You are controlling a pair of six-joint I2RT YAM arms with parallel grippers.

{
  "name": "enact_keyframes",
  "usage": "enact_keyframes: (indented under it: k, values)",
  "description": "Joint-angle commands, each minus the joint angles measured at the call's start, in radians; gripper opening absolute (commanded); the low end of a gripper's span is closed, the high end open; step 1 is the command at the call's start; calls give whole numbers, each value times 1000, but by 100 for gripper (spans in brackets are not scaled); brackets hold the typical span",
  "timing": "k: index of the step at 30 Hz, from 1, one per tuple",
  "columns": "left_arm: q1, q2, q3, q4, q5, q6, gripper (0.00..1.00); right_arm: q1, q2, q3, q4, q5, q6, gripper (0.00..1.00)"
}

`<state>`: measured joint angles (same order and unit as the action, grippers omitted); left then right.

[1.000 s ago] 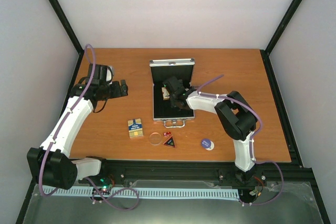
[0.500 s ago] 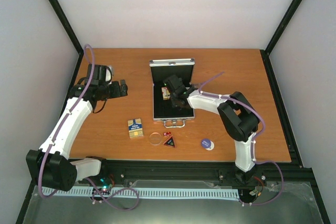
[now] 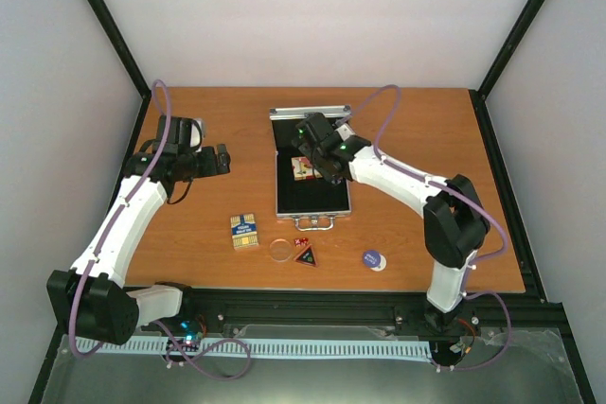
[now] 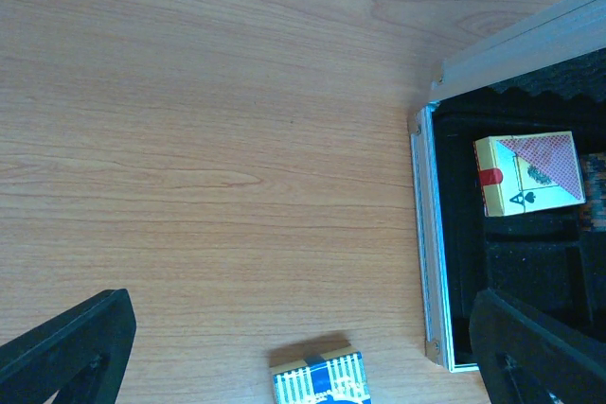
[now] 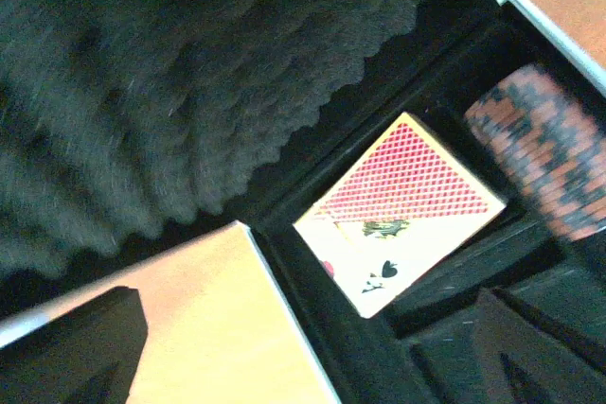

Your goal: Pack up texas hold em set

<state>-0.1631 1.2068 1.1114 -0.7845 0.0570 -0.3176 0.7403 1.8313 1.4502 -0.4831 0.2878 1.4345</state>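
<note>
The silver case (image 3: 280, 198) lies open at the table's middle. The pink deck (image 3: 303, 169) lies in its black lining, next to the brown chip stack (image 5: 544, 163). My right gripper (image 3: 320, 156) hovers over the case's back part, open and empty; its wrist view shows the pink deck (image 5: 407, 215) below my right gripper (image 5: 303, 366). My left gripper (image 3: 220, 160) is open and empty left of the case. The blue-yellow deck (image 3: 244, 231), clear disc (image 3: 280, 250), red dice (image 3: 301, 242), black triangle (image 3: 306, 254) and blue disc (image 3: 374, 259) lie on the table in front.
In the left wrist view my left gripper (image 4: 303, 328) hangs over bare wood, with the blue-yellow deck (image 4: 320, 380) below, the case rim (image 4: 424, 234) at right and the pink deck (image 4: 528, 172) inside. The case lid's foam (image 5: 189, 73) stands behind.
My right gripper has risen and moved toward the back of the case, leaving the pink deck uncovered in the lining. The left arm has not moved.
</note>
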Motion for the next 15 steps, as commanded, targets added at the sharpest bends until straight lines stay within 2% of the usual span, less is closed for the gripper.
enact_keyframes:
  k: [1,4,7,10,15]
  values:
    - [-3,-19,29,-14,3,14,100,2,-44,14,-166,-66,-366,92]
    - [-3,-21,26,-14,0,12,100,21,-76,-24,-189,-88,-483,75]
    - [-3,-19,22,-10,-1,11,100,53,-106,-77,-179,-103,-569,50]
    - [-3,-15,19,-10,-2,13,100,87,-128,-137,-105,-126,-643,42]
    - [-3,-7,17,-9,-16,15,100,165,-129,-162,-15,-60,-785,35]
